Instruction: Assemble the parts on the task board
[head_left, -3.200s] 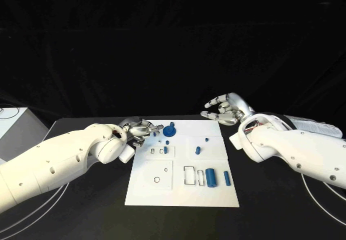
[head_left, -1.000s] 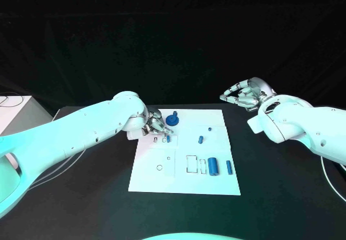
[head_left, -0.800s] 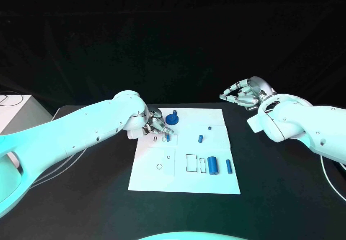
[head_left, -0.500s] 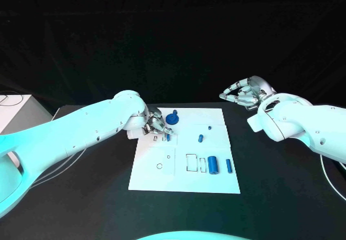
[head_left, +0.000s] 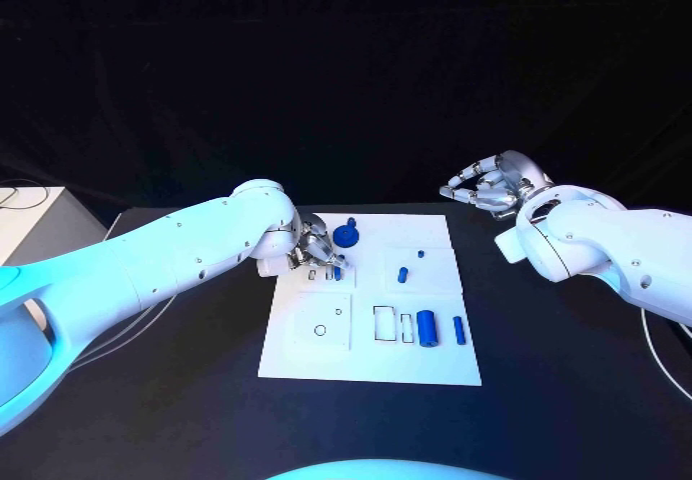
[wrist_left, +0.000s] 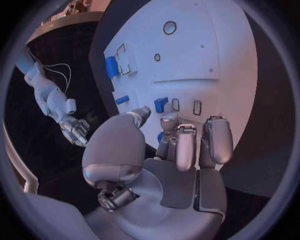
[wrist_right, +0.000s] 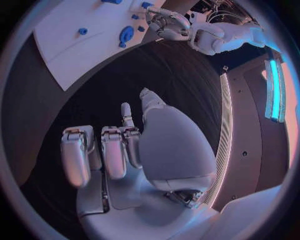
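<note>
A small blue part (head_left: 335, 271) is standing at the task board (head_left: 371, 360)'s far left slots, close beside the left hand (head_left: 310, 254)'s fingertips (wrist_left: 167, 121); its lower end is hidden behind them. The right hand (head_left: 490, 187) is hovering beyond the board's far right corner, fingers curled inward, holding nothing.

- Black worktop (head_left: 562, 340), matte, under the whole scene.
- White box (head_left: 26, 225) at the worktop's far left edge, a thin dark cable (head_left: 15, 187) lying on its top.
- Dark backdrop (head_left: 346, 90) behind.
</note>
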